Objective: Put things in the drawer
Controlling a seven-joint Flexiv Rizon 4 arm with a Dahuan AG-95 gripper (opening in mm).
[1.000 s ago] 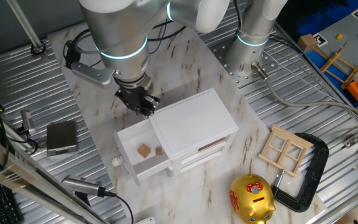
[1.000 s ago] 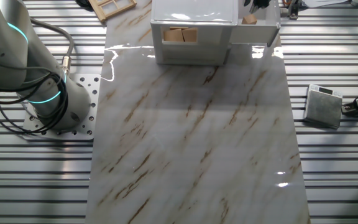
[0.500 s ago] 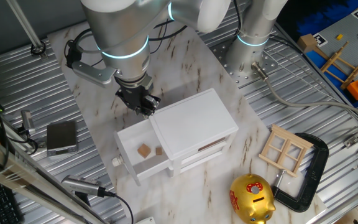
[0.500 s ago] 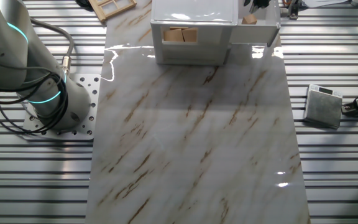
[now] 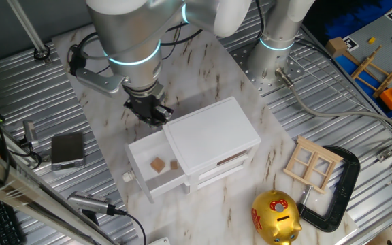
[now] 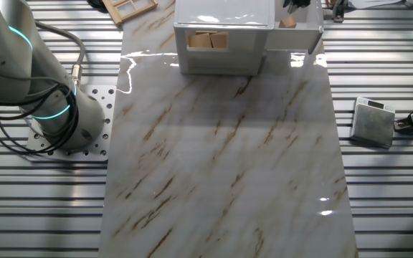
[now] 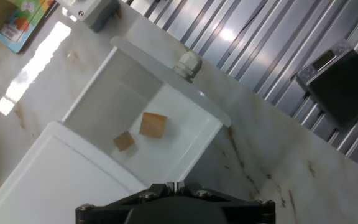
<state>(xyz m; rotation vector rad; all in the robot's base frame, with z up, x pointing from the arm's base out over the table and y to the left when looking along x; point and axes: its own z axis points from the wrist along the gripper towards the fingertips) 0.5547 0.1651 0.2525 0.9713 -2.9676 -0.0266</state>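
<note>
The upper drawer [image 5: 141, 153] of the white cabinet [image 5: 213, 136] is pulled open, its round knob [image 5: 126, 177] pointing to the front left. Two small light-brown wooden blocks [image 5: 158, 164] [image 5: 173, 165] lie on its floor. The hand view looks down on them, the larger block [image 7: 153, 124] beside the smaller block [image 7: 124, 141], with the knob [image 7: 188, 63] beyond. My gripper [image 5: 151, 113] hangs above the drawer's rear edge, next to the cabinet top. Its fingertips [image 7: 174, 185] are pressed together with nothing between them. In the other fixed view the gripper [image 6: 297, 3] is barely inside the top edge.
A gold piggy bank [image 5: 275, 216], a wooden window frame [image 5: 314, 163] and a black clamp [image 5: 339, 184] lie right of the cabinet. A grey box [image 5: 68, 150] sits on the ribbed metal at the left. The arm's base [image 5: 278, 47] stands behind the marble board.
The gripper has drifted slightly sideways. The blocks and the drawer have not moved.
</note>
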